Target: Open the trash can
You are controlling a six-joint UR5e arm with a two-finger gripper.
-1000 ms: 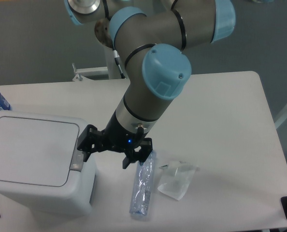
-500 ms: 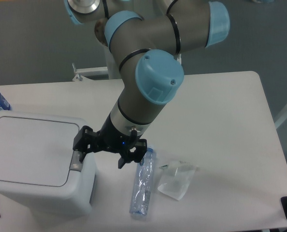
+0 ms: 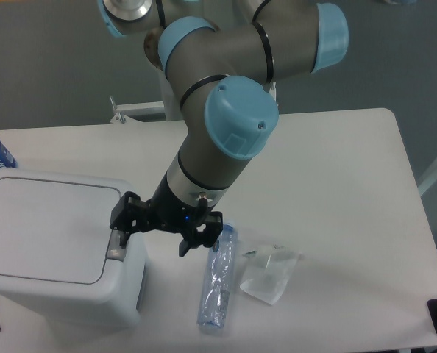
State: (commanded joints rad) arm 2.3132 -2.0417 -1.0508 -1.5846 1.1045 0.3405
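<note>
- the trash can (image 3: 53, 246) sits at the lower left of the frame, on the white table (image 3: 336, 184); its flat lid lies closed and level.
- the gripper (image 3: 151, 229), at lower centre-left, now has its left finger over the grey push-button (image 3: 117, 245) on the can's right rim; a second ago it stood further right, that finger already over the rim.
- over the last half second the shift is only slight, which suggests the approach is ending and the press is beginning.
- the fingers stand apart, one over the button, the other over the crushed clear bottle (image 3: 217, 279) lying on the table; nothing is held between them.
- whether the finger actually touches the button cannot be told.
- a crumpled clear bag (image 3: 268, 273) lies just right of the bottle.
- judgement: the task is not yet done; a downward push on the button remains.
</note>
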